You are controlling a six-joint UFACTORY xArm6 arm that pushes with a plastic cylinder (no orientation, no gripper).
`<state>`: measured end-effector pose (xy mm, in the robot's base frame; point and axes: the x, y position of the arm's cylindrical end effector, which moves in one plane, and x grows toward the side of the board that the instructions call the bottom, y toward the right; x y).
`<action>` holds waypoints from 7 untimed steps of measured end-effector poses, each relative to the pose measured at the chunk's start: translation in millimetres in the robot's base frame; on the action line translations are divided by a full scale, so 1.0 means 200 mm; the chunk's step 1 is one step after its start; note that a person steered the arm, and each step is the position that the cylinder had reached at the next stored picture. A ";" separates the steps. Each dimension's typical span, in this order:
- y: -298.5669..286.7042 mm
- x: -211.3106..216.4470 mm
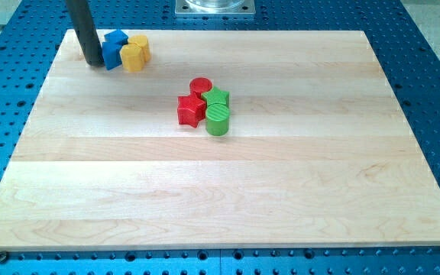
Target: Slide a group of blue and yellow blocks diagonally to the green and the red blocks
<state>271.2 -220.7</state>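
Two blue blocks (pixel 113 49) and two yellow blocks (pixel 134 54) sit bunched together near the board's top left corner. My tip (pixel 94 64) rests on the board right against the left side of the blue blocks. A red cylinder (pixel 201 86), a red star (pixel 191 110), a green star (pixel 218 97) and a green cylinder (pixel 218 121) form a tight cluster near the board's centre, down and to the right of the blue and yellow group.
The wooden board (pixel 220 198) lies on a blue perforated table. A metal base plate (pixel 215 7) shows at the view's top edge.
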 end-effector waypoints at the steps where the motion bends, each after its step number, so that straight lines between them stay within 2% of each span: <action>1: -0.03 -0.12; 2: -0.14 -0.32; 3: -0.08 -0.40; 5: 0.08 -0.39; 7: 0.07 -0.25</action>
<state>221.5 -207.1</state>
